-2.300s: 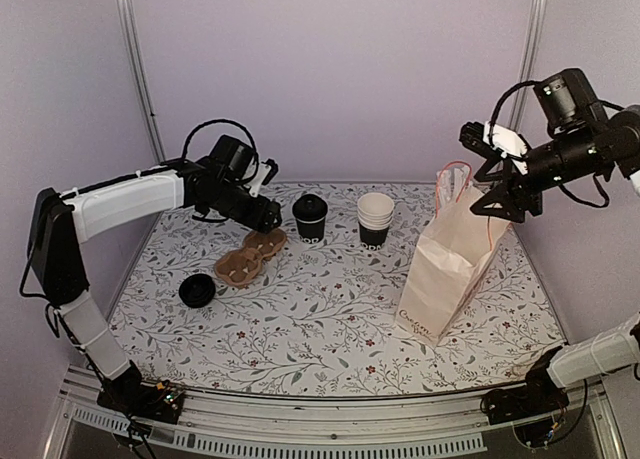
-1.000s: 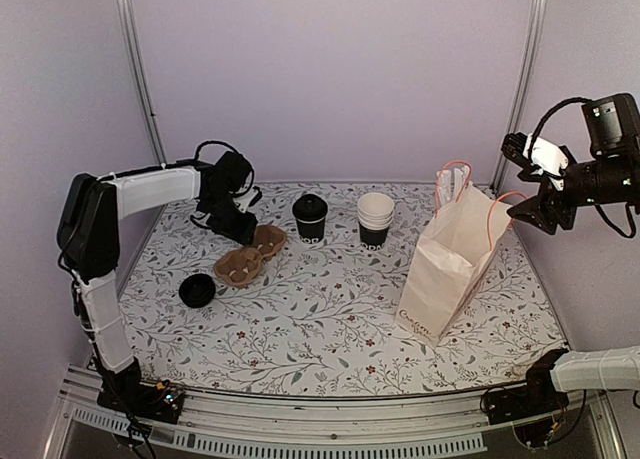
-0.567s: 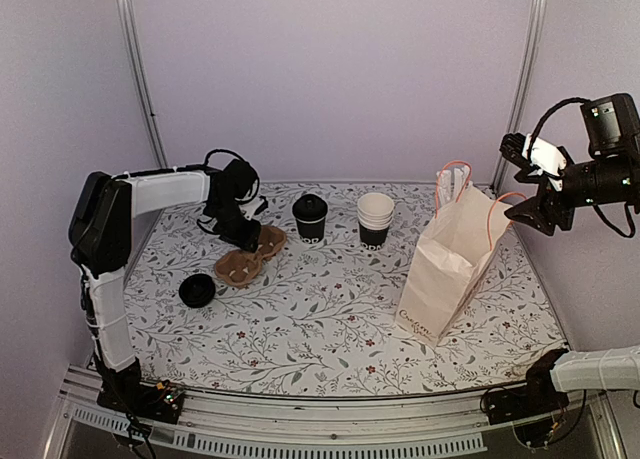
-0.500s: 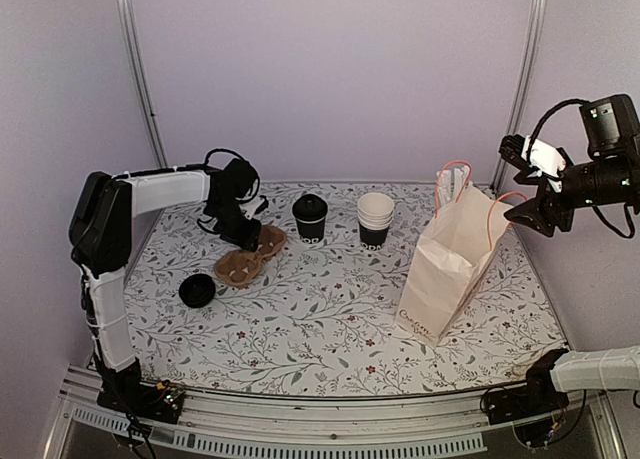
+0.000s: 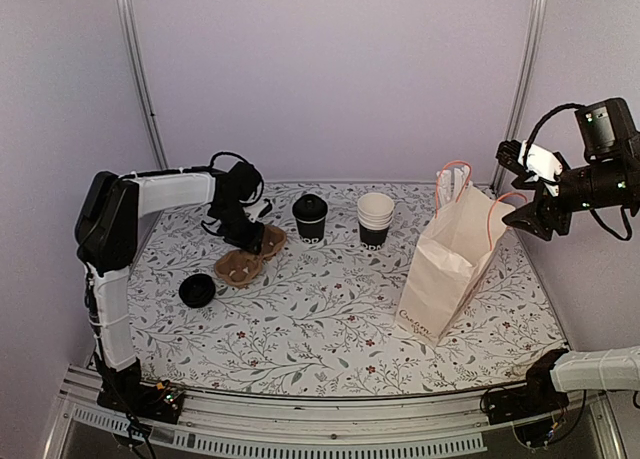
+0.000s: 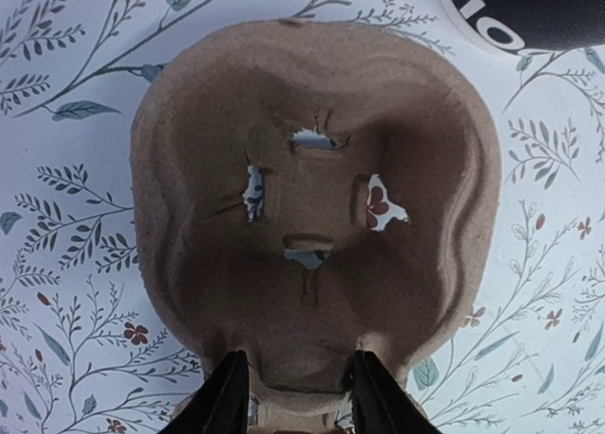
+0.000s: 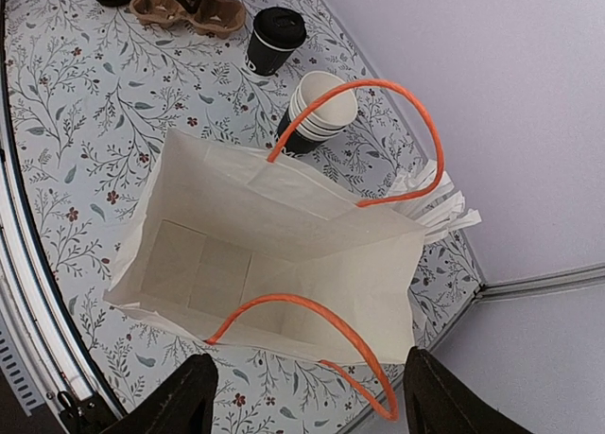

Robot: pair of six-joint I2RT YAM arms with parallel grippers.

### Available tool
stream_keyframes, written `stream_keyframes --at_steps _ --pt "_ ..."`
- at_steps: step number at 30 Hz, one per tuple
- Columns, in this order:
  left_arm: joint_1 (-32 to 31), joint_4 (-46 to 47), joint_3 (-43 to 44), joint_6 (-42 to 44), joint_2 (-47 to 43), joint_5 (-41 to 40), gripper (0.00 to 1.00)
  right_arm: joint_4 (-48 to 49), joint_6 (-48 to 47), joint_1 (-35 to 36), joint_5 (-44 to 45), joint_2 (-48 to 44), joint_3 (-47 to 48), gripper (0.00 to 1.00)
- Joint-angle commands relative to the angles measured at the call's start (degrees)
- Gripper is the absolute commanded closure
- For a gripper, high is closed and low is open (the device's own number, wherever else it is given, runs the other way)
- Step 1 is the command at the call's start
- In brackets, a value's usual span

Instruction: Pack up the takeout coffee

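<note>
My left pincer (image 6: 301, 377) straddles the cup carrier (image 6: 312, 217).
Only the right wrist view looks into the paper bag (image 7: 331, 254), my right pincer (image 7: 312, 373) agape.

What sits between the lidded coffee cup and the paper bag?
The stack of lidless cups stands between the lidded coffee cup and the paper bag, seen in the top view.

White-sleeved arms (image 5: 165, 187), black grippers (image 6: 295, 401), seemingly black cables (image 5: 540, 122)
</note>
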Motion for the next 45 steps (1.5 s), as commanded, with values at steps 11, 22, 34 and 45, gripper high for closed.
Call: stream_keyframes --at_steps 11,22,34,45 --pt "-1.9 -1.3 0.4 -1.2 1.0 -0.4 0.62 0.3 0.6 -0.3 -0.9 -0.9 -1.5 0.3" --pt "-1.9 -1.9 0.6 -2.3 1.0 -0.1 0.63 0.2 0.6 -0.4 -0.9 -0.8 -1.3 0.3" --pt "-3.1 -3.6 1.4 -3.7 -3.3 -1.3 0.73 -0.2 1.1 -0.4 -2.1 -0.3 1.2 0.3" --pt "-9.2 -7.4 3.5 -6.0 -20.4 -1.1 0.72 7.4 2.7 -5.0 3.7 5.3 8.9 0.27"
